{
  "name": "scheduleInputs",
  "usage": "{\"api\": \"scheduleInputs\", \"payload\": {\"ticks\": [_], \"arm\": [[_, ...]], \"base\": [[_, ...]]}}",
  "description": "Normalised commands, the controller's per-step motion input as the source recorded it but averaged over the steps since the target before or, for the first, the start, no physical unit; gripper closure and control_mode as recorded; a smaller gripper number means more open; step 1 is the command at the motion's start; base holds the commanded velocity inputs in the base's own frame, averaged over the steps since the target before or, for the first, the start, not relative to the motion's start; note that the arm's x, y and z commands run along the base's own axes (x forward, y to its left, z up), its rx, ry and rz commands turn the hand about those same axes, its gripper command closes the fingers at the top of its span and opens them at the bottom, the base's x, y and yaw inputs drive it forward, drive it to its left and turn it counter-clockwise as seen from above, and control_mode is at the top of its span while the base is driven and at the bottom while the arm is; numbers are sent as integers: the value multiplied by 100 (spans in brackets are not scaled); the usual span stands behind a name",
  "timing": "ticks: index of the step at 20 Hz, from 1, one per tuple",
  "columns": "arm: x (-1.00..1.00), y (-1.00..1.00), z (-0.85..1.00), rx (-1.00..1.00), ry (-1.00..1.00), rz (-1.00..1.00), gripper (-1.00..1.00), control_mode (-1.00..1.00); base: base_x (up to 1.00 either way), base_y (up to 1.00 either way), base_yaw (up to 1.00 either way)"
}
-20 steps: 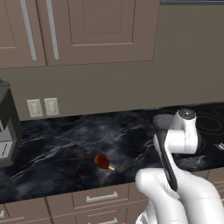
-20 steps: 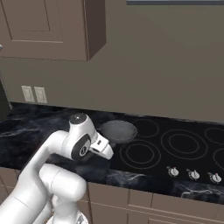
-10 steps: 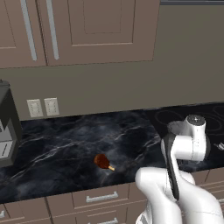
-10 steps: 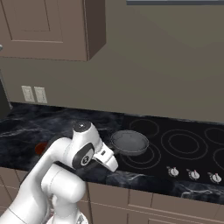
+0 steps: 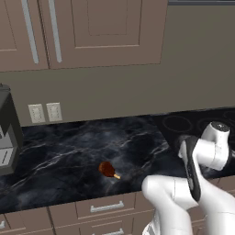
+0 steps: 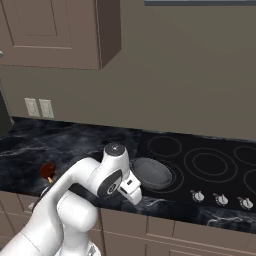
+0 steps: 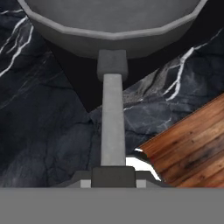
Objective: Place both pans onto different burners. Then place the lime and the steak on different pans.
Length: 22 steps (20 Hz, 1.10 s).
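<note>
Now the glossy black cooktop (image 6: 215,145) sits flush in the dark marble counter (image 5: 69,151), brown cabinets above. My grey metal pan (image 6: 150,172) rides over the cooktop's left burner rings (image 6: 172,182), carried by its long thin handle (image 7: 113,127). My claw (image 7: 113,177) is pressed tight on the handle's end. Rigid, smooth metal; I judge it heavy at the bowl, so this far-end hold may twist. The steak (image 5: 108,170) lies alone on the marble, probably soft.
</note>
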Motion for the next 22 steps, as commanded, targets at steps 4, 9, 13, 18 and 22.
{"api": "scheduleInputs", "payload": {"ticks": [4, 9, 13, 18, 22], "arm": [[1, -12, 0, 11, 8, 0, 100, -100], [10, -5, -13, 7, 11, 0, 100, -100], [30, 0, -28, 4, 15, 0, 100, -100], [40, 0, -26, 3, 18, 0, 100, -100], [26, -8, -17, 5, 17, 0, 100, -100]], "base": [[0, 0, 0], [0, 0, 0], [0, 0, 0], [0, 0, 0], [0, 0, 0]]}}
